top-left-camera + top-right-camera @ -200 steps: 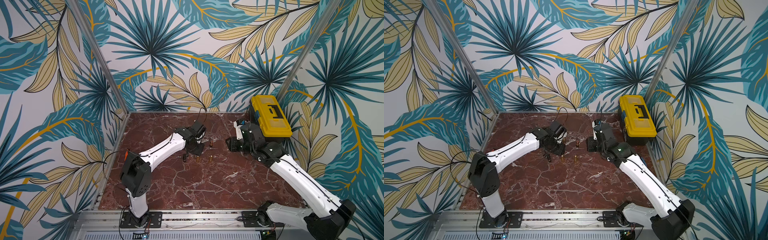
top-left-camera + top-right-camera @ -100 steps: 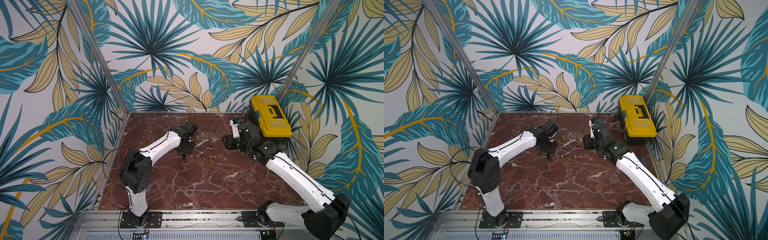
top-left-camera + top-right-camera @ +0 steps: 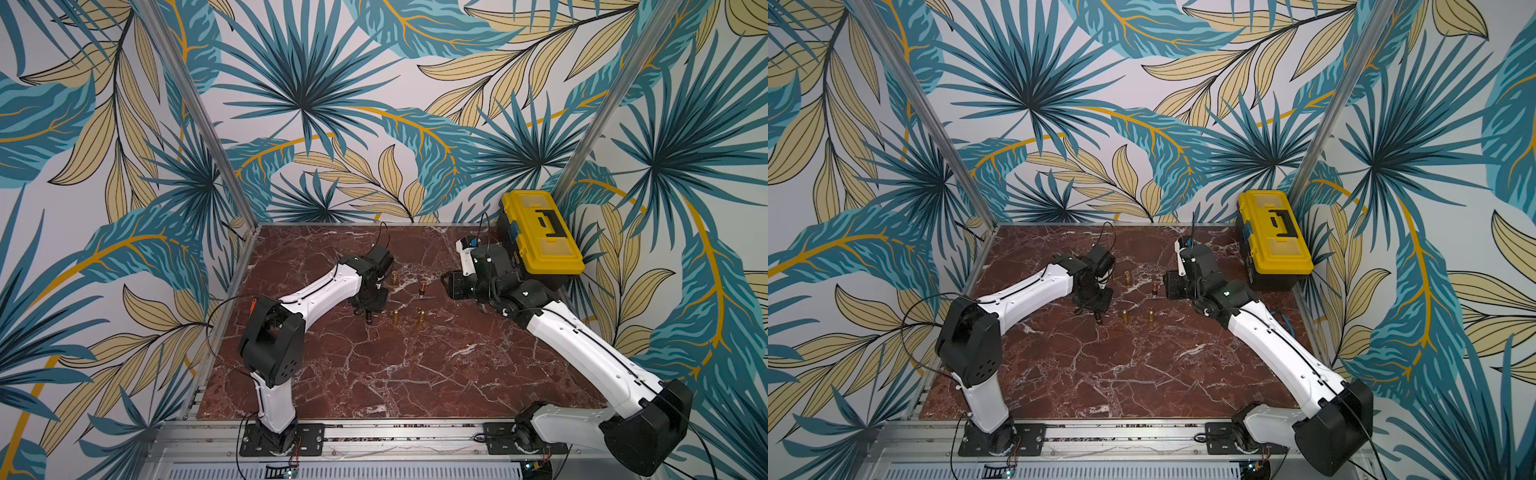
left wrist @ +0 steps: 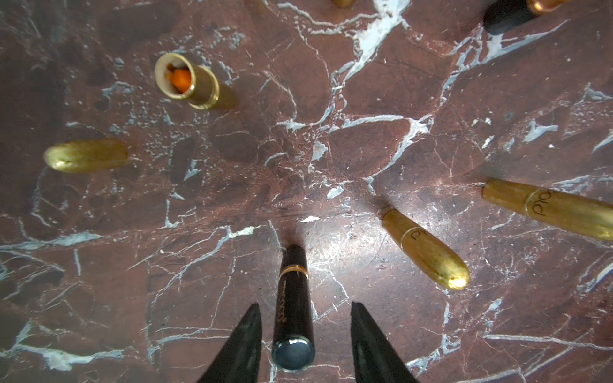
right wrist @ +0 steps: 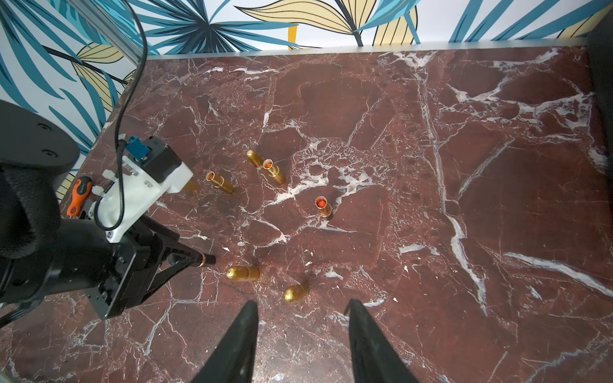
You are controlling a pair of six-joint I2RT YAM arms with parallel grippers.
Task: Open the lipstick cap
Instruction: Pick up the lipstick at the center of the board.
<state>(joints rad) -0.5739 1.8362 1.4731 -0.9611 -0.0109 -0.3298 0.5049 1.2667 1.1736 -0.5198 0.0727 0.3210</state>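
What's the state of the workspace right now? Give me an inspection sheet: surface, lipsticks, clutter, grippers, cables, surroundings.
Surface: red marble table, white veins.
Job's things: black lipstick upright, cap on; capped gold lipstick and uncapped gold lipstick stand nearby among several more.
Clutter: orange-handled screwdriver beside the left arm.
Grippers: left gripper open, fingers either side of the black lipstick, gaps visible; right gripper open, empty.
Cables: black cable loops to the left wrist camera, apart from the lipsticks.
Surroundings: yellow toolbox in the back right corner; leaf-print walls.
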